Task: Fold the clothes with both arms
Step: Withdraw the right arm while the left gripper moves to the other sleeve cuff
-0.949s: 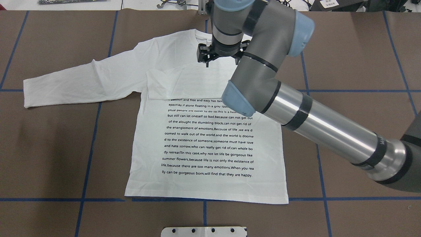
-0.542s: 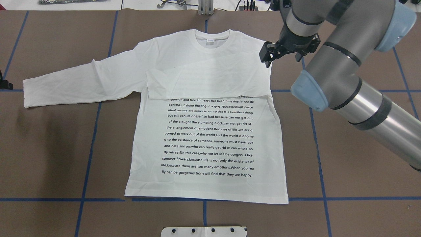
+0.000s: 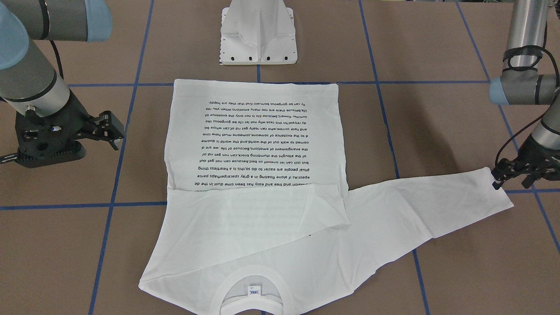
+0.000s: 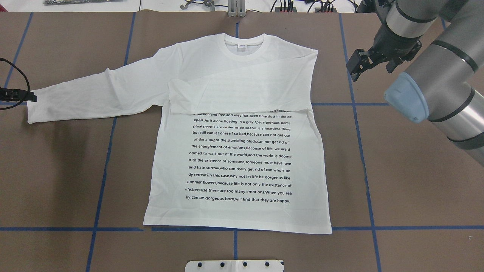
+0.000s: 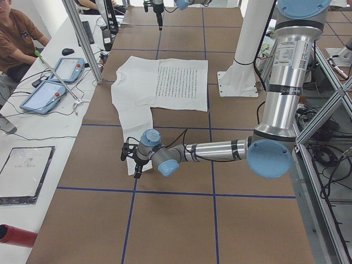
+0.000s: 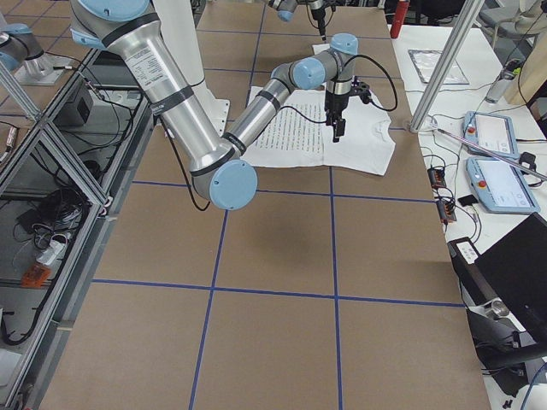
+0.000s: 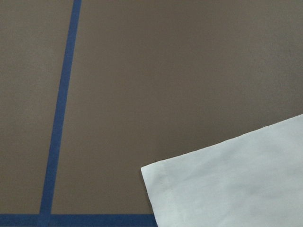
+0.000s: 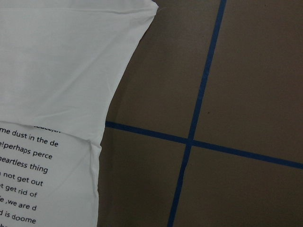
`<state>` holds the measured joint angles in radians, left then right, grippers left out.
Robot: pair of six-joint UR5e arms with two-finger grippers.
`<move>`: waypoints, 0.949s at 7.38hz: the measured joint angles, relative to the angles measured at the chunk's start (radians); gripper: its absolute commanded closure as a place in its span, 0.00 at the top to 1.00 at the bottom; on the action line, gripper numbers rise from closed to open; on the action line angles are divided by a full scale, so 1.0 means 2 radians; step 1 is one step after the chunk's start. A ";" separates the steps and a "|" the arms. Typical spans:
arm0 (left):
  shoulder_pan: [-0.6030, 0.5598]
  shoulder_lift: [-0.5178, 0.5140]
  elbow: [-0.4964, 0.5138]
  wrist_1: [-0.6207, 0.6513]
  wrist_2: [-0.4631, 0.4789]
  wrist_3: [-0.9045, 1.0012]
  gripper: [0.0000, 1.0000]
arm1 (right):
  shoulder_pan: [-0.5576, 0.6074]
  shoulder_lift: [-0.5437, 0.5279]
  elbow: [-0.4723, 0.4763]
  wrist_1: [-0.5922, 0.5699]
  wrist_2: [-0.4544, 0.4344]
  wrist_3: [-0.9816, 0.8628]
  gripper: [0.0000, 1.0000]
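Observation:
The white long-sleeved shirt [image 4: 227, 87] lies flat on the brown table with its black text block [image 4: 238, 158] facing up and its collar [image 4: 244, 53] at the far side. One sleeve is folded across the chest [image 4: 242, 96]. The other sleeve stretches out to its cuff [image 4: 36, 109], which also shows in the left wrist view [image 7: 227, 179]. My left gripper [image 3: 518, 177] hovers open right at that cuff, holding nothing. My right gripper [image 4: 370, 67] hangs open above bare table, just past the shirt's shoulder [image 8: 71, 56].
The white pedestal base [image 3: 258, 39] stands by the shirt's hem. Blue tape lines [image 4: 363, 151] grid the table. Beyond the far edge a side bench holds tablets [image 5: 52, 82], a person [image 5: 16, 38] sits there, and metal posts [image 5: 82, 38] stand at the table's edge.
My right arm swung from over the collar out to the right, off the shirt. My left gripper came into view at the outstretched sleeve's cuff. The shirt has not moved.

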<state>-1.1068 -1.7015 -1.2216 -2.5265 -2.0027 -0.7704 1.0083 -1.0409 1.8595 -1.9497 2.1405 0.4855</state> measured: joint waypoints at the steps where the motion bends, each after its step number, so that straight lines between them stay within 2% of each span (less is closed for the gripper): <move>1: 0.002 -0.003 0.005 0.000 0.003 0.001 0.85 | 0.002 -0.004 0.002 0.000 0.002 -0.002 1.00; 4: 0.010 -0.008 0.017 0.001 0.005 0.001 0.82 | 0.002 -0.006 0.003 0.000 0.003 -0.002 1.00; 6: 0.014 -0.014 0.024 0.001 0.005 -0.001 0.66 | 0.002 -0.006 0.003 0.000 0.003 -0.002 1.00; 7: 0.015 -0.015 0.025 0.001 0.005 -0.002 0.62 | 0.002 -0.006 0.003 0.000 0.003 -0.002 1.00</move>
<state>-1.0778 -1.7319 -1.1721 -2.5245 -1.9926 -0.7736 1.0125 -1.0530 1.8658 -1.9491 2.1461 0.4816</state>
